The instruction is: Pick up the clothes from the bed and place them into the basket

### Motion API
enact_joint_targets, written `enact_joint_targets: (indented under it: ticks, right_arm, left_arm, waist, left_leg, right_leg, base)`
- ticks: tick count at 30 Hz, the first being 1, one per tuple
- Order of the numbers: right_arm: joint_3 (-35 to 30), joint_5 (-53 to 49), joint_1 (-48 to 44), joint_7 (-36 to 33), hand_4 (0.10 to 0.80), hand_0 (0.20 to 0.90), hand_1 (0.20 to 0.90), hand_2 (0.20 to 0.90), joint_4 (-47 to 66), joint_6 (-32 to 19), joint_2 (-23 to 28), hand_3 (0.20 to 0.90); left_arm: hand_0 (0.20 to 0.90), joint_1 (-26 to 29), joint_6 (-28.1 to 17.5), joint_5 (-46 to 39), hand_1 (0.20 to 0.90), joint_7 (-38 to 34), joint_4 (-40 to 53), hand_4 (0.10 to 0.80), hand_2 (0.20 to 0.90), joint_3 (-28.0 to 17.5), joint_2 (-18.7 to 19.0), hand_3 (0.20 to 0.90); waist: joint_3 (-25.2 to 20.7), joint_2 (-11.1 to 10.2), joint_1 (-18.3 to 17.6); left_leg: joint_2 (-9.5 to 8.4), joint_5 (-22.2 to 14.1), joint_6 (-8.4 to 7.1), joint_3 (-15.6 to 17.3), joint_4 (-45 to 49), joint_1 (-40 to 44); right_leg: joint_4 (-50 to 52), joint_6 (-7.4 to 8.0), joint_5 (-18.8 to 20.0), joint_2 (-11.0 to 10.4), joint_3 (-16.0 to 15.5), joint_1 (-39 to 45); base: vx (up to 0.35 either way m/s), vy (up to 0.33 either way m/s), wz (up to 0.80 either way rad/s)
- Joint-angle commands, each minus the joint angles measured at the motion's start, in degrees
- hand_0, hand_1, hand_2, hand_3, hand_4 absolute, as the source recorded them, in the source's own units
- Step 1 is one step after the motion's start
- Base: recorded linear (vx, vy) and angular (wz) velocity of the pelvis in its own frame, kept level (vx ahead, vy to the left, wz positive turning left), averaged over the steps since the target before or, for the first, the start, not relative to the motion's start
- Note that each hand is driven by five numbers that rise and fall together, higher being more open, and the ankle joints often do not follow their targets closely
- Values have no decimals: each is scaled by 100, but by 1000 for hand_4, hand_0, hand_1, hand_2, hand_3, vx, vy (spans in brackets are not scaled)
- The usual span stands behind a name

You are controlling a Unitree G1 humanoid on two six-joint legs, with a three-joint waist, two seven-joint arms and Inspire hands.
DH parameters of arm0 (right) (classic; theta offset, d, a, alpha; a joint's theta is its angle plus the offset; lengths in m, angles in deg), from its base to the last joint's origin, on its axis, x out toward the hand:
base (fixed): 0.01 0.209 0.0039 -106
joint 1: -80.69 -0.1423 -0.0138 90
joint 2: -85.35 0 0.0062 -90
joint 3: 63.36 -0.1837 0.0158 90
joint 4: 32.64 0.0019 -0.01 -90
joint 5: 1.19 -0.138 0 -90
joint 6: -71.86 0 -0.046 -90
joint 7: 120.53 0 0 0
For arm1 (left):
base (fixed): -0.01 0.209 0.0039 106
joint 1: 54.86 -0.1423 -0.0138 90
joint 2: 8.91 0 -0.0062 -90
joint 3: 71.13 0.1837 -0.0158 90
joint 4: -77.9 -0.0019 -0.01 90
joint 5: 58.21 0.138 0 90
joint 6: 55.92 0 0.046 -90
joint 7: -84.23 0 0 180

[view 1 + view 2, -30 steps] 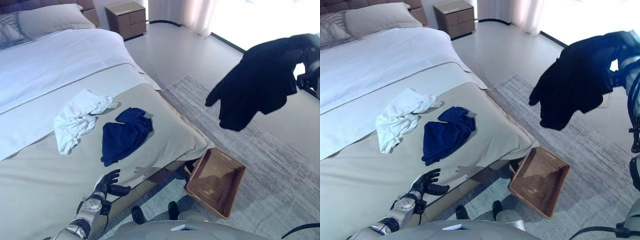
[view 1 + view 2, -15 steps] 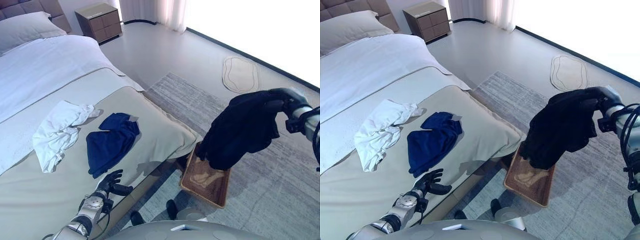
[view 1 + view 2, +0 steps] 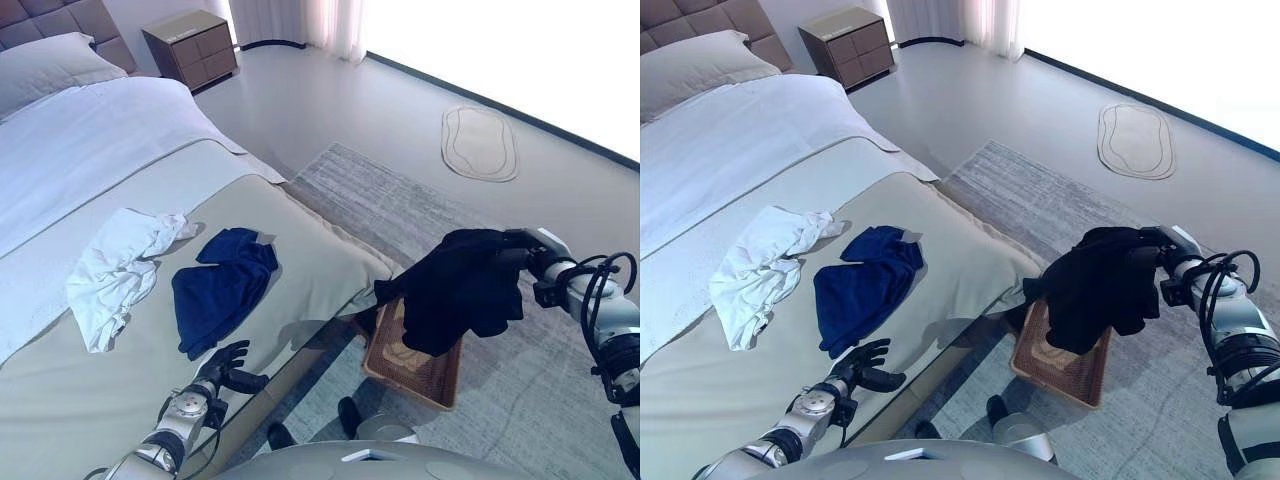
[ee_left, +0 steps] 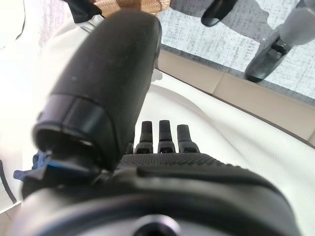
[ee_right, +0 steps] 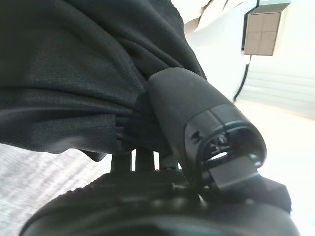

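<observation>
The right hand point(image 3: 527, 250) is clenching a bunched fold of the black garment point(image 3: 455, 290), its thumb and fingers curled round the cloth, as the right wrist view is showing from close up. The garment is hanging from that hand directly over the brown wicker basket point(image 3: 432, 372), its lower hem draping in front of the basket's far rim and covering part of the inside. The basket is sitting on the grey rug point(image 3: 400, 205), just beside the foot corner of the bed point(image 3: 320, 260).

The left hand point(image 3: 225, 368) is hovering idle above the beige cover at the near edge of the bed, fingers straight and relaxed, grasping nothing.

Two more pieces are lying on the bed beyond it: a dark blue garment point(image 3: 220, 290) crumpled near the middle, and a white garment point(image 3: 115, 270) just beside it on the robot's left, the two slightly apart. Further off, a pillow point(image 3: 50, 65) is resting at the headboard, a brown nightstand point(image 3: 190, 45) is standing by the wall, and a small oval mat point(image 3: 480, 143) is lying on the bare floor past the rug. No legible writing is showing anywhere.
</observation>
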Motion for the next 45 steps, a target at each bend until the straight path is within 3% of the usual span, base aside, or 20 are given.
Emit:
enact_joint_targets:
  ticks: [1, 7, 8, 9, 20, 32, 36, 38, 41, 45]
  right_arm:
    - [-683, 79, -717, -180, 100, 300, 300, 300, -412, -621, -43, 200]
    - [-547, 240, -800, -140, 100, 300, 300, 300, -894, -657, -287, 200]
    - [-531, 405, -803, -206, 196, 382, 382, 382, -1064, -646, -339, 296]
    - [-507, 488, -815, -260, 800, 900, 900, 900, -1192, -618, -364, 900]
    - [-403, 801, -827, -403, 800, 900, 900, 900, -2046, -574, -567, 900]
    - [140, 2462, -1006, -717, 800, 900, 900, 900, -2127, -14, -411, 900]
    - [463, 2681, -1461, -1248, 800, 900, 900, 900, -1636, 59, -336, 900]
    - [572, 2886, -1619, -1472, 800, 900, 900, 900, -1344, -138, -348, 900]
    - [976, 3320, -1943, -2003, 800, 900, 900, 900, -357, -168, -409, 900]
    - [1544, 3976, -2273, -2171, 800, 900, 900, 900, 423, -151, -585, 900]
  left_arm:
    - [900, 266, -317, 28, 900, 8, 0, 800, 900, 144, 260, 900]
    - [900, 318, -362, 23, 900, 65, 24, 800, 900, 174, 274, 900]
    - [900, 326, -380, 28, 900, 73, 24, 800, 900, 192, 262, 900]
    - [900, 327, -401, 20, 900, 82, 17, 800, 900, 200, 256, 900]
    - [900, 362, -480, 46, 900, 123, -41, 800, 900, 295, 186, 900]
    - [900, 343, -404, -52, 900, -13, -9, 800, 900, 257, 123, 900]
    - [900, 318, -425, -156, 900, -78, 42, 800, 900, 254, 107, 900]
    - [900, 302, -437, -227, 900, -116, 77, 800, 900, 242, 101, 900]
    - [900, 230, -439, -339, 900, -180, 151, 800, 900, 175, 69, 900]
    - [900, 142, -433, -296, 900, -307, 249, 800, 900, 109, -4, 900]
  waist:
    - [-209, -85, 215]
    - [-166, 27, 306]
    - [-153, 55, 329]
    - [-153, 75, 346]
    - [-160, 115, 504]
    - [-201, -54, 654]
    - [-151, -96, 799]
    - [-133, -98, 856]
    - [-72, -101, 985]
    - [-34, -133, 1219]
  left_leg:
    - [-131, -499, 79, -432, 226, 153]
    - [-152, -471, 64, -497, 173, 143]
    - [-162, -468, 62, -521, 172, 138]
    - [-166, -462, 63, -533, 162, 139]
    - [-183, -416, 56, -667, 87, 150]
    - [-203, -387, 69, -784, 104, 145]
    - [-266, -361, 83, -944, 118, 102]
    - [-295, -354, 90, -1004, 123, 67]
    - [-372, -346, 111, -1178, 131, 7]
    - [-461, -294, 132, -1436, 150, -150]
  right_leg:
    - [242, 87, 418, 111, -183, -379]
    - [174, 95, 424, 73, -279, -355]
    - [165, 97, 422, 60, -301, -347]
    - [150, 96, 424, 57, -310, -340]
    - [87, 92, 435, 36, -409, -274]
    - [104, 70, 439, 52, -485, -209]
    - [117, 43, 430, 40, -566, -173]
    - [126, 34, 417, 34, -596, -178]
    - [163, 16, 366, 20, -681, -180]
    - [190, -16, 305, -17, -832, -227]
  base:
    - [-29, -20, 9]
    - [-19, -22, 5]
    - [-18, -10, 7]
    - [-16, -6, 7]
    - [-9, -5, 6]
    - [-4, 1, 6]
    - [7, 19, 11]
    - [-9, 34, 19]
    - [-9, 30, 16]
    - [-2, 12, 33]
